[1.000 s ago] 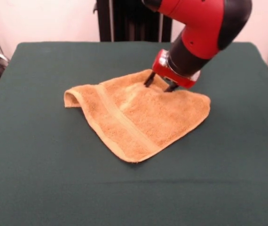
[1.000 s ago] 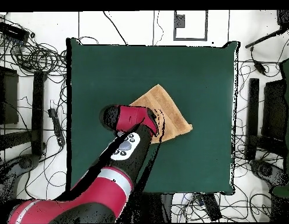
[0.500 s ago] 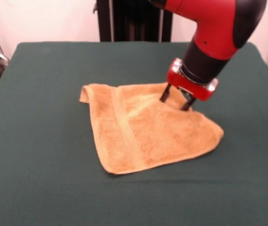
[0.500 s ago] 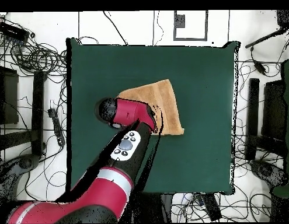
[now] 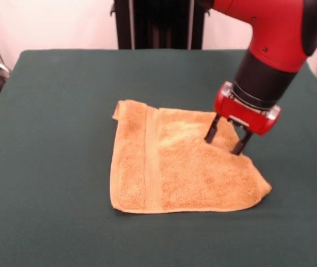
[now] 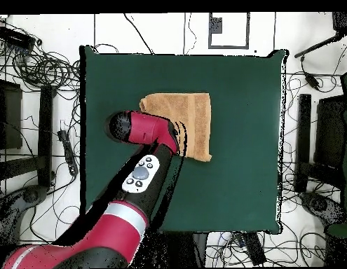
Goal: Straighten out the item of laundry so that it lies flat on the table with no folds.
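So, front view first.
towel (image 5: 175,167): on the table (image 5: 53,111), about mid-table, upper left corner curled, right side bunched.
gripper (image 5: 224,138): fingers spread apart, tips pressing the towel's upper right part, nothing pinched.
band (image 5: 152,161): runs down the towel's left side.
Overhead: towel (image 6: 186,119) lies on table (image 6: 246,91); arm (image 6: 144,168) covers its lower left edge.

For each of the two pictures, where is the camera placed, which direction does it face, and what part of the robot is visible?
Front view: across the table, facing the robot; shows the towel, the open gripper and the red forearm.
Overhead view: above the table, looking straight down; shows the whole arm reaching from the bottom edge over the towel.
Shared: towel, table, arm.
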